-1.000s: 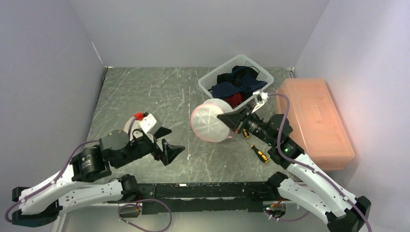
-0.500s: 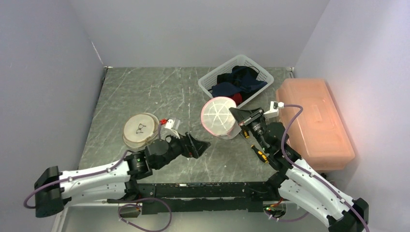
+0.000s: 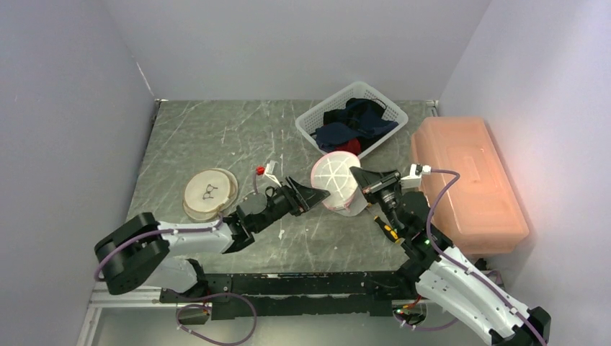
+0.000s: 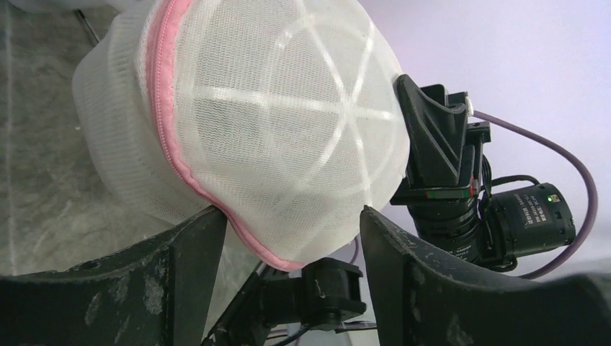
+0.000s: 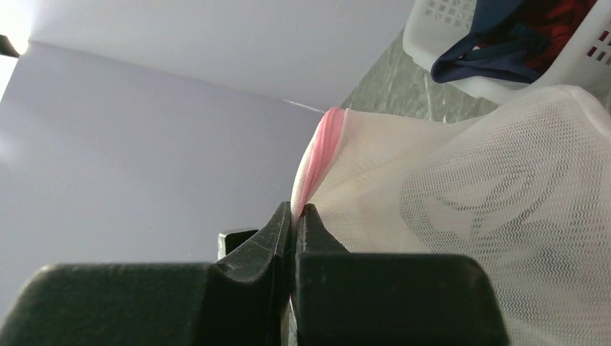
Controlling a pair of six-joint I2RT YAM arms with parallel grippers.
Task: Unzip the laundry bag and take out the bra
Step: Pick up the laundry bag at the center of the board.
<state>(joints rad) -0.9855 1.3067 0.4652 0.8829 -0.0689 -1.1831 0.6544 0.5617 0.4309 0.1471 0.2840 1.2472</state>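
The laundry bag [image 3: 333, 180] is a round white mesh pouch with a pink zipper, held off the table at centre. My right gripper [image 3: 359, 177] is shut on its pink zipper seam [image 5: 310, 173], seen close up at the right gripper [image 5: 297, 213]. My left gripper [image 3: 319, 193] reaches in from the left, jaws open. In the left wrist view the bag [image 4: 274, 122] hangs with its pink lower edge between the fingers [image 4: 191, 267], and the left gripper [image 4: 288, 238] is not clamped on it. The round beige pouch [image 3: 210, 193] lies flat on the table at left.
A white basket [image 3: 311, 122] of dark clothes stands at the back. A salmon lidded bin [image 3: 467, 180] fills the right side. A screwdriver with a yellow and black handle [image 3: 387, 229] lies under the right arm. Purple walls close in left and right.
My left arm has swung right, away from the round beige pouch, up to the bag, and its jaws have narrowed a little. The right gripper has carried the bag slightly right.
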